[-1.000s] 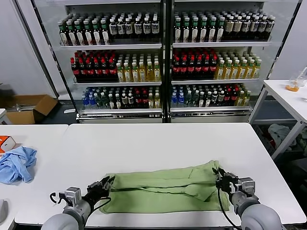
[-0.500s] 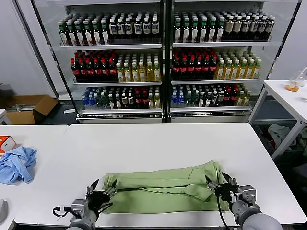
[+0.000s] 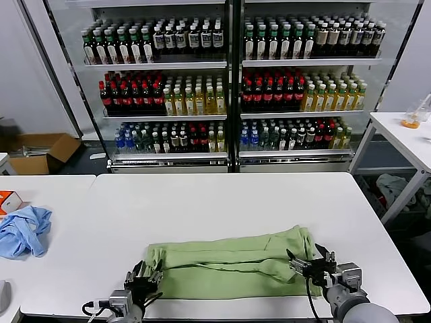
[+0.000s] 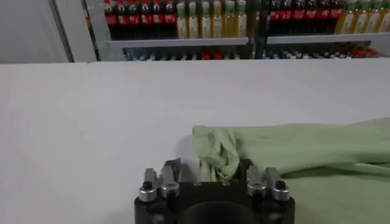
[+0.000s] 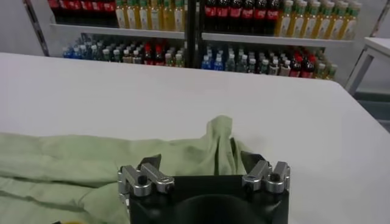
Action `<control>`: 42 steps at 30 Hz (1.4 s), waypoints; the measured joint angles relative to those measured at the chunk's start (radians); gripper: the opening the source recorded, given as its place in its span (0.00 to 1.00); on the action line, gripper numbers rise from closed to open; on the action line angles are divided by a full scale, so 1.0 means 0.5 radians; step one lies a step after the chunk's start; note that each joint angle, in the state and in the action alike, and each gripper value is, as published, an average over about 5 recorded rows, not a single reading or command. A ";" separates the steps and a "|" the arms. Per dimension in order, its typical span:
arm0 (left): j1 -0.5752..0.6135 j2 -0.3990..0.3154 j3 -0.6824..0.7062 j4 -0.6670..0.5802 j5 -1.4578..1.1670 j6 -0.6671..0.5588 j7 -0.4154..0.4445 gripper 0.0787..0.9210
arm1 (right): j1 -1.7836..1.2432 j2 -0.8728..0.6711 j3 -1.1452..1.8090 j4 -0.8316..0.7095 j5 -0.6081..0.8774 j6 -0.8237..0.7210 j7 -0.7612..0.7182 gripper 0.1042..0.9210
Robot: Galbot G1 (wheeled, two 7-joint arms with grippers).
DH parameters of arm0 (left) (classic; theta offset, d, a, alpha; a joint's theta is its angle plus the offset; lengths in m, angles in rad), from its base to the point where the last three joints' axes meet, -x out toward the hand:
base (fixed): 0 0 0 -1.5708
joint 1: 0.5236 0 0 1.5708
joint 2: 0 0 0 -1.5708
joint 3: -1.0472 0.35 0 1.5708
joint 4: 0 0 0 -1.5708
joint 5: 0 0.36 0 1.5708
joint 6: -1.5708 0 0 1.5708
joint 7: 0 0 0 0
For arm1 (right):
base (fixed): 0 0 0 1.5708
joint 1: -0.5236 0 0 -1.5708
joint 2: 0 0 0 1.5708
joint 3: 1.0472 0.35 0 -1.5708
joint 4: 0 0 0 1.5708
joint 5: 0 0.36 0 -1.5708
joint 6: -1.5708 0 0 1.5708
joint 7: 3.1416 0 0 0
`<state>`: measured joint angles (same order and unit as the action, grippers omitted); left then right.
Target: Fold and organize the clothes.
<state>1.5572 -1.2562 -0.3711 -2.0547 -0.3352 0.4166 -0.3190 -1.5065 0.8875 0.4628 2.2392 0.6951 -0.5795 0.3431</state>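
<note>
The pale green shirt [image 3: 229,264] lies folded into a long band across the near part of the white table [image 3: 222,202]. Its collar, buttons and chest print are hidden in the folds. My left gripper [image 3: 143,277] is open at the shirt's left end, and the bunched end [image 4: 216,152] sits between its spread fingers [image 4: 171,167]. My right gripper [image 3: 303,264] is open at the shirt's right end, with the cloth ridge [image 5: 216,143] between its fingers [image 5: 150,164]. Neither gripper pinches the cloth.
A crumpled light blue cloth [image 3: 23,231] and an orange box [image 3: 8,200] lie on the left table. Glass-door fridges full of bottles [image 3: 229,87] stand behind. Another white table [image 3: 404,131] is at the right, and a cardboard box [image 3: 37,151] sits on the floor.
Both grippers have drawn back toward the near edge of the table, and their arms show less. The shirt's two ends have settled flatter on the table.
</note>
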 measured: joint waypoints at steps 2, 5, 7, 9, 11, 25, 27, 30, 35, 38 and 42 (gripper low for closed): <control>0.007 -0.007 -0.007 -0.001 -0.002 -0.003 0.011 0.38 | -0.005 -0.001 0.005 0.007 0.001 0.000 0.001 0.88; 0.022 -0.014 -0.020 -0.008 -0.013 -0.008 0.033 0.28 | -0.017 -0.004 0.013 0.020 0.003 0.000 0.002 0.88; 0.031 -0.014 -0.031 -0.014 -0.026 -0.011 0.052 0.21 | -0.023 -0.008 0.017 0.028 0.004 0.000 0.003 0.88; 0.039 -0.011 -0.046 -0.023 -0.043 -0.013 0.075 0.14 | -0.026 -0.013 0.023 0.035 0.007 0.000 0.003 0.88; 0.046 -0.004 -0.069 -0.035 -0.066 -0.014 0.099 0.08 | -0.026 -0.021 0.031 0.043 0.010 0.000 0.003 0.88; 0.066 0.199 -0.618 -0.032 -0.388 0.003 0.214 0.02 | -0.036 -0.058 0.077 0.090 0.028 0.001 -0.001 0.88; 0.062 0.241 -0.727 -0.027 -0.448 0.014 0.220 0.02 | -0.032 -0.062 0.078 0.095 0.029 0.001 -0.002 0.88; 0.061 0.289 -0.879 -0.038 -0.561 0.044 0.225 0.02 | -0.030 -0.068 0.082 0.105 0.034 0.001 -0.002 0.88; 0.061 0.315 -1.050 -0.126 -0.855 0.123 0.232 0.02 | -0.032 -0.073 0.084 0.117 0.037 0.001 -0.002 0.88; 0.048 0.303 -1.098 -0.219 -1.067 0.169 0.234 0.02 | -0.021 -0.080 0.073 0.119 0.037 0.001 -0.004 0.88; 0.026 0.263 -1.094 -0.347 -1.318 0.209 0.249 0.02 | 0.002 -0.098 0.052 0.126 0.036 0.001 -0.012 0.88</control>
<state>1.5704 -1.1248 -0.9181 -2.2281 -0.9944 0.5210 -0.1947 -1.5055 0.8387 0.4889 2.3019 0.7129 -0.5789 0.3371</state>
